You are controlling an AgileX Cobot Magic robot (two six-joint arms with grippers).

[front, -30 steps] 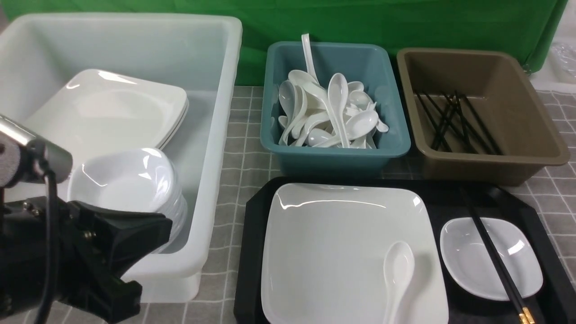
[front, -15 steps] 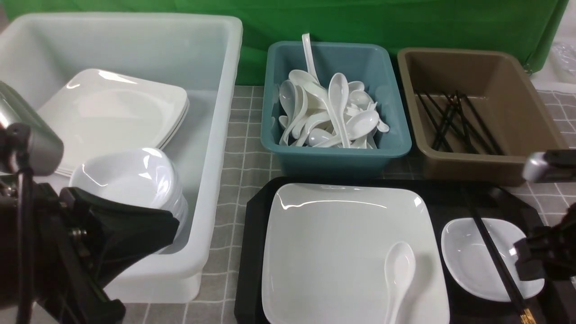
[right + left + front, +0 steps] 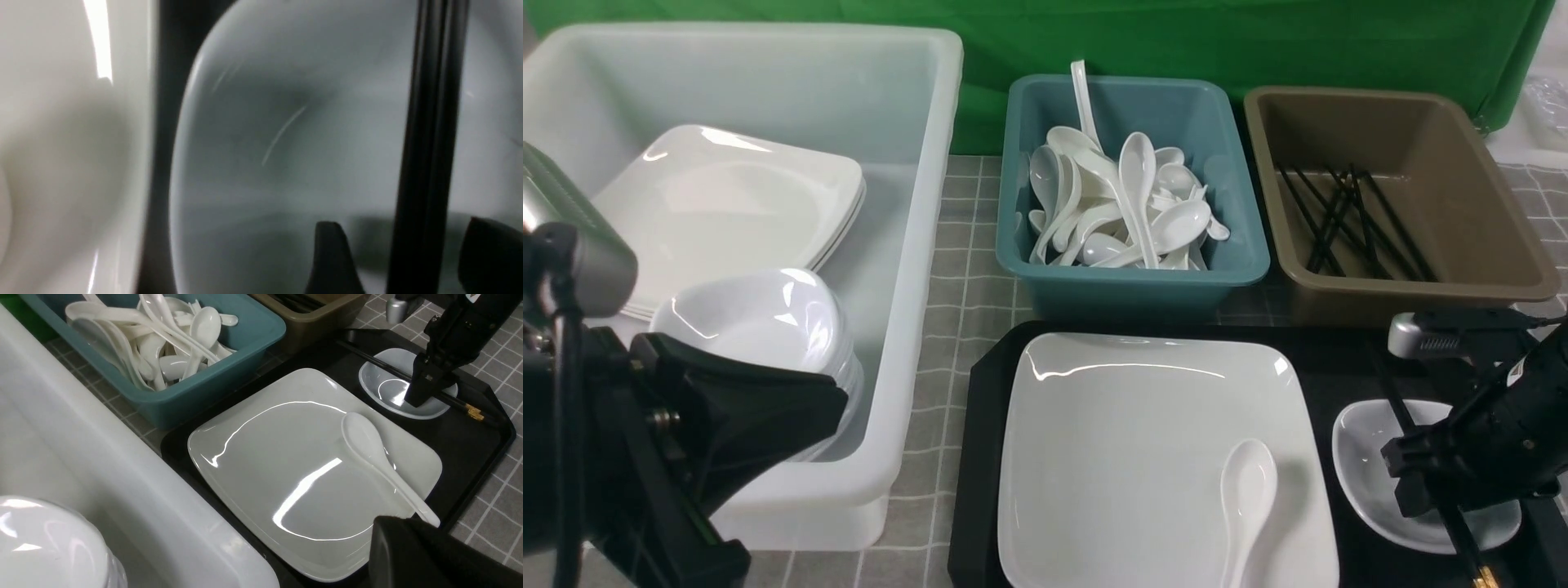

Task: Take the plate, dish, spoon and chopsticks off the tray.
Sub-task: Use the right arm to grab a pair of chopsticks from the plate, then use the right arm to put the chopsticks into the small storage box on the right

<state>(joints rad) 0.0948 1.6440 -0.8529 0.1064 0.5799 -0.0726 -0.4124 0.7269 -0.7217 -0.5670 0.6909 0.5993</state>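
No text, brand, number or sign can be read anywhere in these views; the only label-like mark is a small white-and-yellow sticker (image 3: 1514, 372) on the right arm (image 3: 1503, 425), too small to make out.

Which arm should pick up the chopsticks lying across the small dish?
Right. The right hand sits low over the dish, open, with one finger on either side of the chopsticks. The left hand is off by the white bin, across the plate from them.
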